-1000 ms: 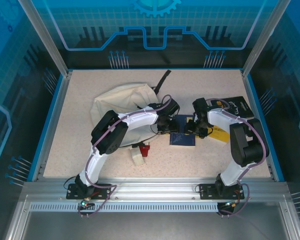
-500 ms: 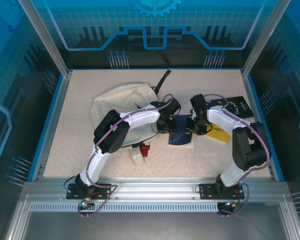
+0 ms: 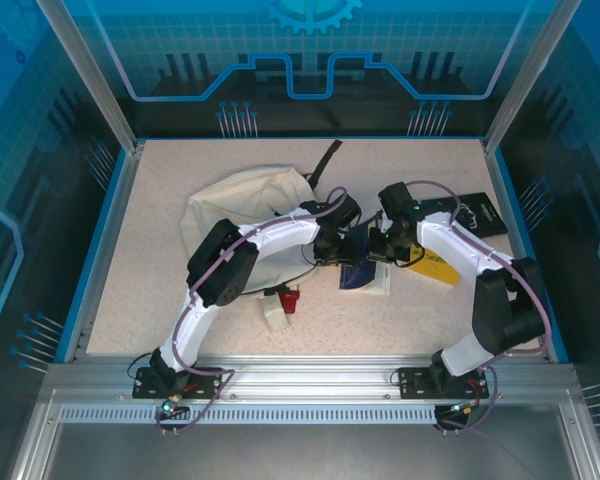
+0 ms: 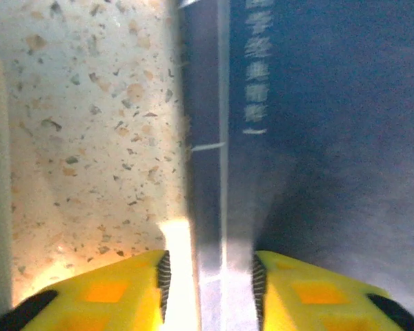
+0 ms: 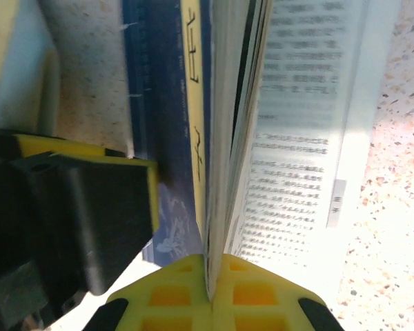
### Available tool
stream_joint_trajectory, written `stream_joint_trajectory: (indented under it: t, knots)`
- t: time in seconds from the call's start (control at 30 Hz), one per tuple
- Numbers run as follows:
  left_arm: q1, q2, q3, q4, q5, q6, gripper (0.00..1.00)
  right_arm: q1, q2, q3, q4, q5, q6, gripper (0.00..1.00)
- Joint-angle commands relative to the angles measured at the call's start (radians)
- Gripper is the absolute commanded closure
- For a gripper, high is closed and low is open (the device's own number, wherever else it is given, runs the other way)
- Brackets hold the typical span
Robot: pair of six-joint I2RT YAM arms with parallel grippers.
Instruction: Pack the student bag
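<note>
- Cream student bag (image 3: 242, 205) lies on the table (image 3: 160, 300), left of both hands.
- My right hand (image 5: 211, 279) is pinched shut on the blue book (image 5: 165, 138).
- My left hand (image 4: 210, 276) is narrow around the book's edge. I cannot tell if it squeezes.
- I think the book is not packed yet.

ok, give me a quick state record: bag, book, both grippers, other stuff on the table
bag: cream fabric backpack, lying back left on the speckled table
book: dark blue paperback book, open, right of the bag, between the grippers
left gripper: jaws astride the blue cover's edge, grip unclear
right gripper: shut on the book's upright pages
other: flat black item far right; flat yellow item under the right arm; small red-and-white item near front
</note>
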Motion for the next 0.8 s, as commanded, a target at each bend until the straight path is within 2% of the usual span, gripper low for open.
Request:
stream_joint_trajectory:
  t: [0.0, 0.1, 0.2, 0.33, 0.43, 0.53, 0.77]
  knots:
    - [0.052, -0.129, 0.024, 0.004, 0.147, 0.025, 0.49, -0.029, -0.106, 0.003, 0.009, -0.031, -0.009, 1.00]
    - [0.109, -0.228, 0.006, 0.022, 0.219, 0.025, 0.36, -0.065, -0.184, -0.005, 0.044, -0.140, -0.037, 1.00]
    - [0.184, -0.329, -0.082, 0.092, 0.312, -0.012, 0.26, -0.098, -0.237, -0.002, 0.073, -0.272, -0.059, 1.00]
    - [0.286, -0.447, -0.245, 0.276, 0.519, -0.087, 0.18, -0.117, -0.277, 0.016, 0.117, -0.440, -0.081, 1.00]
    - [0.329, -0.525, -0.346, 0.415, 0.646, -0.140, 0.08, -0.119, -0.282, 0.034, 0.155, -0.559, -0.082, 1.00]
    - [0.344, -0.582, -0.395, 0.441, 0.683, -0.128, 0.02, -0.117, -0.276, 0.046, 0.202, -0.655, -0.073, 1.00]
    - [0.348, -0.609, -0.424, 0.411, 0.705, -0.085, 0.02, -0.115, -0.257, 0.047, 0.323, -0.807, -0.016, 1.00]
